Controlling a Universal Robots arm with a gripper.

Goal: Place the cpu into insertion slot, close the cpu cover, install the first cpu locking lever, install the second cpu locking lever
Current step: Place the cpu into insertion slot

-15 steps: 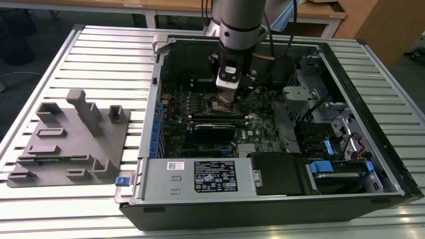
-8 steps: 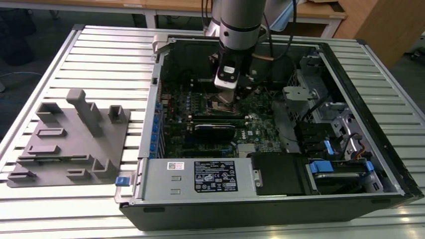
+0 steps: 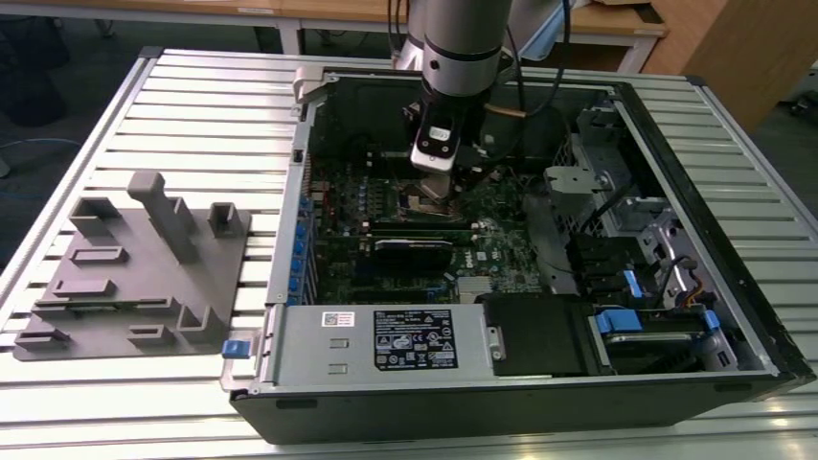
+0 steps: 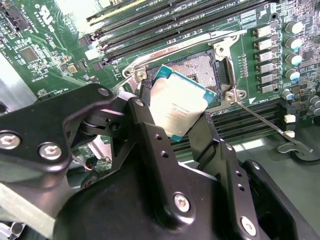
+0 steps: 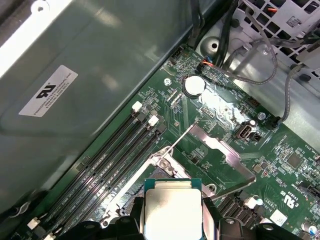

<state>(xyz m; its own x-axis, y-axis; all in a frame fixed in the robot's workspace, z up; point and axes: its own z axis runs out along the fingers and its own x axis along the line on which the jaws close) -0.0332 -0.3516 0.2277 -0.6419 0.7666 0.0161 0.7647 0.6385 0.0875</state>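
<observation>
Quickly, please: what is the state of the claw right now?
The claw is part open, holding the cpu near the open socket.

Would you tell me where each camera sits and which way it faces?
Exterior view: off the arm, above the open computer case, looking down in; arm and gripper show.
Second wrist view: on the arm, facing the socket; both fingers hold the cpu.
First wrist view: on the arm, facing the motherboard and open cpu cover; fingers show.
Both wrist views share the cpu.
</observation>
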